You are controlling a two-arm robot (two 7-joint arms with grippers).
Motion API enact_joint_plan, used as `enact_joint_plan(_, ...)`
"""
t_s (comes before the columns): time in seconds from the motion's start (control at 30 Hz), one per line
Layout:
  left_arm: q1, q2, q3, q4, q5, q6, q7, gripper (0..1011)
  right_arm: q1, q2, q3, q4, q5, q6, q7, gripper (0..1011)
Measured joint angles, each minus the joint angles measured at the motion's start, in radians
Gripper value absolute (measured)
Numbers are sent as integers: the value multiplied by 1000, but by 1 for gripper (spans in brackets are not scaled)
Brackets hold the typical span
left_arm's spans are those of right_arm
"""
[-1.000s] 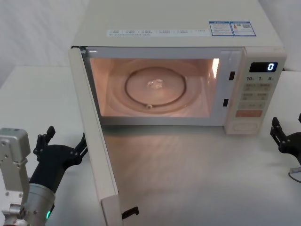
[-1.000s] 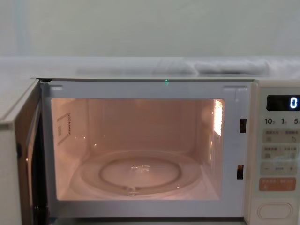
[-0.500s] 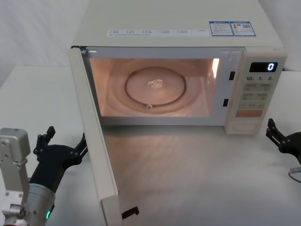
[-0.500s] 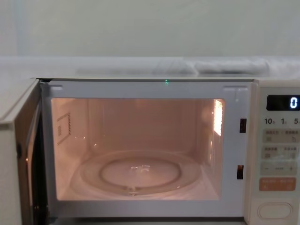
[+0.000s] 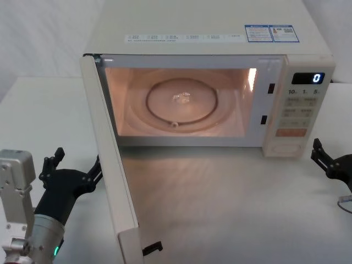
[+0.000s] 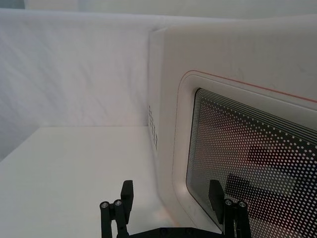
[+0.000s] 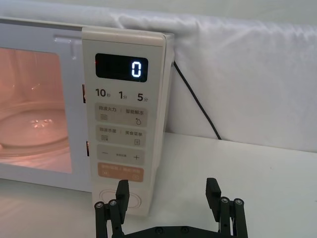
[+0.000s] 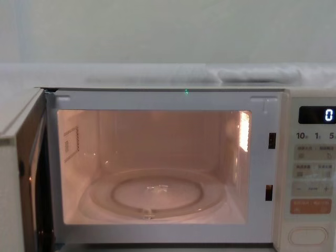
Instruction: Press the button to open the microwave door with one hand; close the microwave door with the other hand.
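The cream microwave [image 5: 209, 25] stands open with its lit cavity and glass turntable [image 5: 181, 104] showing. The microwave door [image 5: 110, 165] is swung out toward me on the left; its dark dotted window [image 6: 257, 163] is close in the left wrist view. My left gripper [image 5: 74, 165] is open just outside the door's outer face, also seen as the left gripper [image 6: 171, 192]. The button [image 5: 287, 147] sits at the foot of the control panel. My right gripper [image 7: 167, 191] is open, low in front of and right of the panel, seen as the right gripper [image 5: 329, 158] at the view's edge.
The black display [image 7: 121, 67] reads "0". A black power cable [image 7: 195, 106] runs down behind the microwave's right side. White cloth covers the wall behind. Bare white table [image 5: 231, 209] lies in front of the cavity.
My right gripper has edged slightly left toward the control panel. The door and the left gripper have not moved.
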Motion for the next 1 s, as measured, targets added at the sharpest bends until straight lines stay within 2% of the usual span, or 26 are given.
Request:
enact_joint_plan(0.33, 0, 0, 0, 0, 0, 0, 0, 1001, 0, 0, 0, 0, 0, 0, 0, 1002)
enact_joint_plan(0.5, 0, 0, 0, 0, 0, 0, 0, 917, 0, 0, 0, 0, 0, 0, 0, 1002)
enact_joint_plan(0.63, 0, 0, 0, 0, 0, 0, 0, 788, 0, 0, 0, 0, 0, 0, 0, 1002)
enact_joint_plan(0.73, 0, 0, 0, 0, 0, 0, 0, 733, 0, 0, 0, 0, 0, 0, 0, 1002)
enact_joint_plan(1.0, 0, 0, 0, 0, 0, 0, 0, 442, 0, 0, 0, 0, 0, 0, 0, 1002)
